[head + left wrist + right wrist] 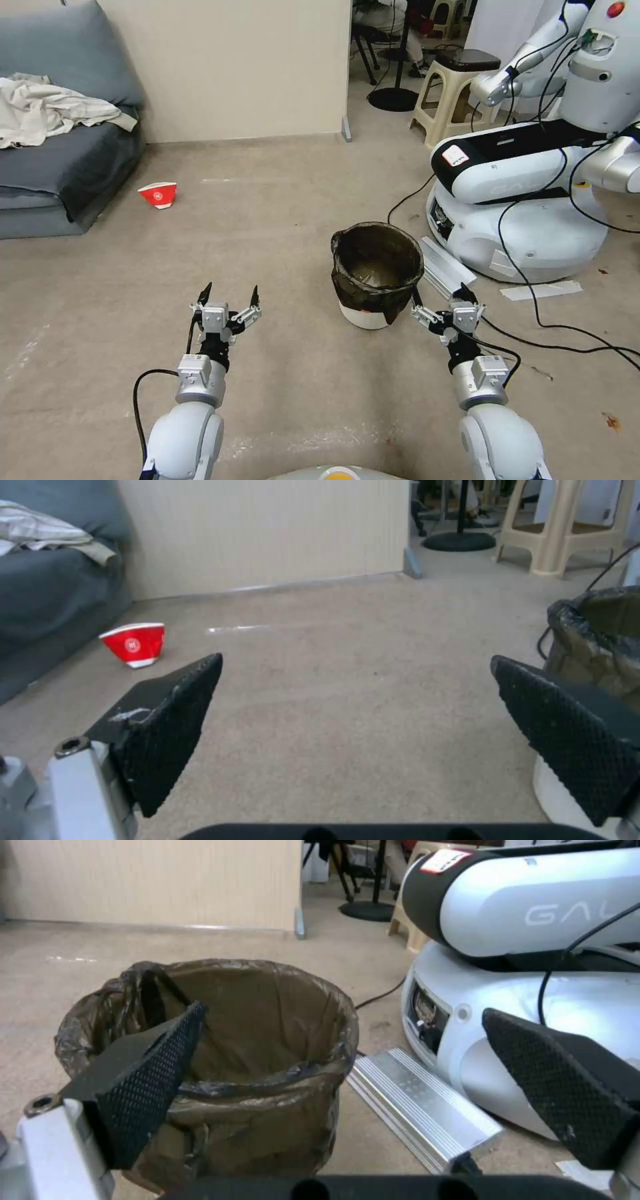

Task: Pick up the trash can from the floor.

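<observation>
The trash can (375,273) is a small round white bin lined with a dark brown bag folded over its rim. It stands upright on the beige floor (280,220), right of centre. My right gripper (441,291) hangs open just right of the can, one finger near its rim, nothing held. In the right wrist view the trash can (220,1060) sits behind the inner finger of the right gripper (347,1040). My left gripper (229,291) is open over bare floor, left of the can and apart from it. The left wrist view has the left gripper (357,667) and the trash can (600,635) at its edge.
Another white robot (533,187) with trailing black cables (567,333) stands close on the right. A silver metal bar (447,267) lies between it and the can. A red-and-white paper cup (159,194) lies near a grey sofa (60,153). A plastic stool (457,93) stands beyond.
</observation>
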Available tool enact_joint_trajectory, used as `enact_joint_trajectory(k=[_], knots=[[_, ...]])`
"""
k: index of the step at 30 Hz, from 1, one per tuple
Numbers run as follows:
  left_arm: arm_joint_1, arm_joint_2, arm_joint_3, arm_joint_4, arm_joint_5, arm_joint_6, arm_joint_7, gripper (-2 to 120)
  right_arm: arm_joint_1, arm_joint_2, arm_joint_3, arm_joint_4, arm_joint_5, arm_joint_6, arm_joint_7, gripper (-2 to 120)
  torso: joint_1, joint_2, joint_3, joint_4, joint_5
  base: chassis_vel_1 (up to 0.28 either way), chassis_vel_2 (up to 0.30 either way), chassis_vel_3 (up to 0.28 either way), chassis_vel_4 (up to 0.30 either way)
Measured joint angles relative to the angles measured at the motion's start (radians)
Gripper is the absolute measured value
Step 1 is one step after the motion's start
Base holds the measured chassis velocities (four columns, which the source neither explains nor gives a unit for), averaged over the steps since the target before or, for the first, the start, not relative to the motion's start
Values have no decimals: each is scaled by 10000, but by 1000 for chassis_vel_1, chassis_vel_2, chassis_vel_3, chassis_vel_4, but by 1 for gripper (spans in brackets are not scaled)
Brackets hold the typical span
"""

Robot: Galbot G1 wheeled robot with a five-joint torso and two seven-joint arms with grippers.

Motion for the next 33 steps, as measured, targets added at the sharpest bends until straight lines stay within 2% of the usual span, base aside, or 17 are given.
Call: enact_joint_trajectory(k=[19, 24, 25, 26, 30, 31, 33], knots=[[21, -2, -5, -65, -15, 36, 3, 100, -75, 20, 37, 130, 47, -50, -11, 100, 0, 0, 0, 1, 2, 0, 0, 0, 0], [434, -97, -219, -1085, -478, 783, 104, 100, -632, 217, 381, 1342, 467, -480, -120, 100, 0, 0, 0, -1, 2, 0, 0, 0, 0], [658, -154, -336, -1637, -738, 1204, 163, 100, -891, 302, 544, 1912, 667, -680, -168, 100, 0, 0, 0, -1, -1, 0, 0, 0, 0], [658, -154, -336, -1637, -738, 1204, 163, 100, -891, 302, 544, 1912, 667, -680, -168, 100, 0, 0, 0, -1, -1, 0, 0, 0, 0], [1267, -303, -661, -3126, -1435, 2318, 335, 100, -1586, 544, 964, 3402, 1187, -1228, -305, 100, 0, 0, 0, 0, 0, 0, 0, 0, 0], [1267, -303, -661, -3126, -1435, 2318, 335, 100, -1586, 544, 964, 3402, 1187, -1228, -305, 100, 0, 0, 0, 0, 0, 0, 0, 0, 0], [1608, -240, -820, -3534, -1626, 2244, 366, 100, -1823, 607, 1077, 3686, 1541, -655, -562, 100, -2, 1, -2, 0, 1, 0, 0, 0, 0]])
